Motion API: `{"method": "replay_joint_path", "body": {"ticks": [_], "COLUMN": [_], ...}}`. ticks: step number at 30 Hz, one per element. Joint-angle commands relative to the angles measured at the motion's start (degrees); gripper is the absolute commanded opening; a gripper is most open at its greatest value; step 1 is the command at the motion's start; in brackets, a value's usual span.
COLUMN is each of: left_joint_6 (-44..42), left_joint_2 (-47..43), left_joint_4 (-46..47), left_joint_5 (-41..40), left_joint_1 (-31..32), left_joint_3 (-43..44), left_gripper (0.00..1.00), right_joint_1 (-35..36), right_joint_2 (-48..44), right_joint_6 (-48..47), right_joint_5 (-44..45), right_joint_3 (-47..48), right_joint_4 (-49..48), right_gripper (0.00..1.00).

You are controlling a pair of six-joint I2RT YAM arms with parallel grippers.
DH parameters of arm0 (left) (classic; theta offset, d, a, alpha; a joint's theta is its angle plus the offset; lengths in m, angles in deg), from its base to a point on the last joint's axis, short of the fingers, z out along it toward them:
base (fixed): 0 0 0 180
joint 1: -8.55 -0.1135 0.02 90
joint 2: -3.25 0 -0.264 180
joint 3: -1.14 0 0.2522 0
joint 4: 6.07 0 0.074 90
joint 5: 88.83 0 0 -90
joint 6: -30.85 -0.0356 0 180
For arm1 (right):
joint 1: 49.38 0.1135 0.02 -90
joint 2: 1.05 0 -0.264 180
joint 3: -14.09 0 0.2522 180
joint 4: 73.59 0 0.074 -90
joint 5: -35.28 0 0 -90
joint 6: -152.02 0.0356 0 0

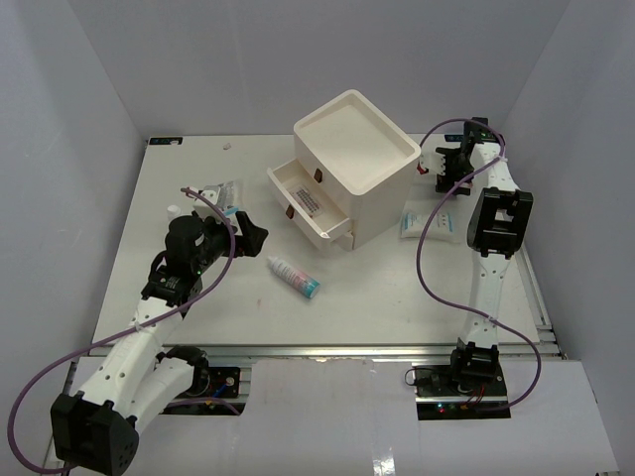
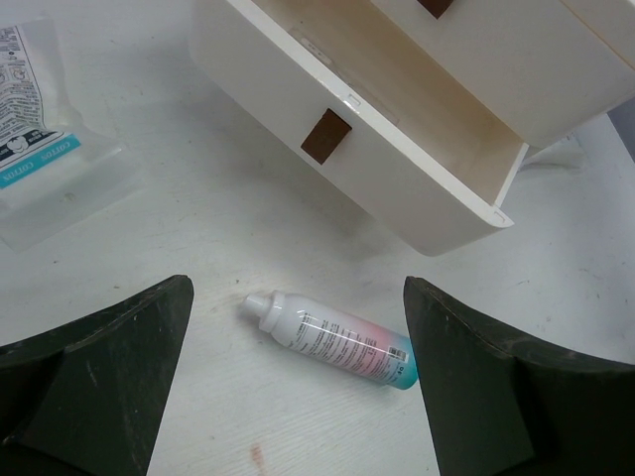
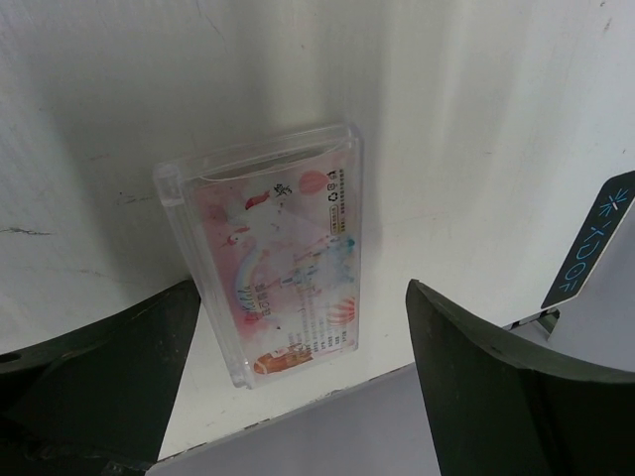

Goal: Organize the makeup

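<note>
Main worry was the tube rolling. It lay loose on the table, well below the left gripper's wide-spread jaws, so an off-centre squeeze could've kicked it away. The right gripper was spread wide too, empty, with the pink-print case flat between its jaws.

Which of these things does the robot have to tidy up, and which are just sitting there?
To tidy: tube with teal end, clear packet, pink case, flat packets.
Just there: drawer box, purple cables.
</note>
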Motion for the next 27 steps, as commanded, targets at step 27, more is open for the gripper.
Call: {"method": "replay_joint_path", "body": {"ticks": [27], "left_joint_6": [0.1], "left_joint_2": [-0.4], "left_joint_4": [1.1], "left_joint_5": [1.6], "left_joint_1": [-0.8], "left_joint_3": [0.0], "left_gripper": [0.98], "right_joint_1": [0.1], "right_joint_2": [-9.0], "right_joint_6": [-3.6], "right_joint_5": [-0.9], "right_joint_3": [-11.1], "right_joint_4": [7.9], "right_gripper": [0.67]}}
